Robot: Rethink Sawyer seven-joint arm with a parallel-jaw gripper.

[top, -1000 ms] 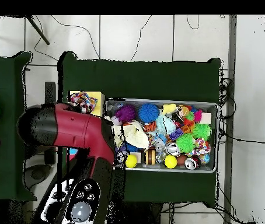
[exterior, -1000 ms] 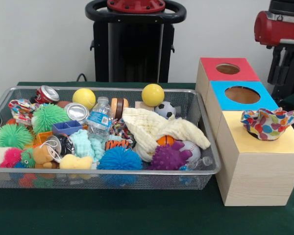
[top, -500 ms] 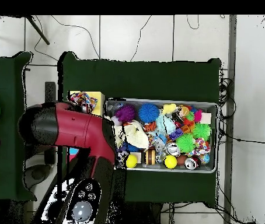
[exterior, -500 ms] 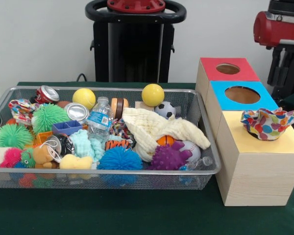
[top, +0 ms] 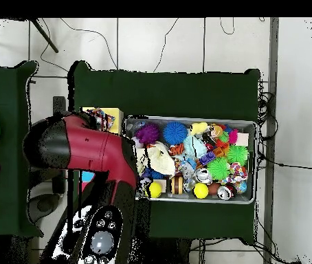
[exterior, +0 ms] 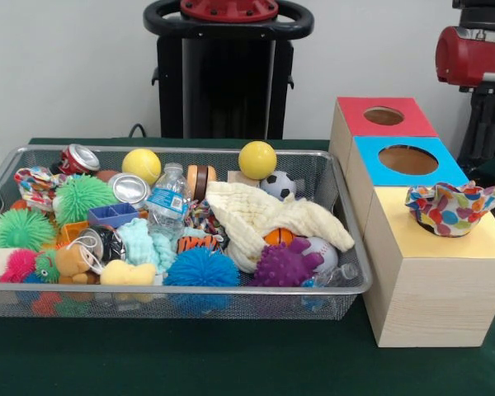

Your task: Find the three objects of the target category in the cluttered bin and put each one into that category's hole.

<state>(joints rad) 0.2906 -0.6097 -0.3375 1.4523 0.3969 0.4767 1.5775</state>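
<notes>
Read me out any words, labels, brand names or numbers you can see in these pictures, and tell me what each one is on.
No text can be read in either view.
Water bottle: it carries a blue label, but the print is too small and blurred to read.
Red can: markings show on its side, too blurred to read.
The boxes with the red top, blue top and yellow top show no lettering.

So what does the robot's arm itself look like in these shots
The arm is chunky and rounded, with a glossy dark red shell and black joints. From above, a black panel near its base carries a cluster of round grey buttons. The claw isn't visible in either view.
</notes>
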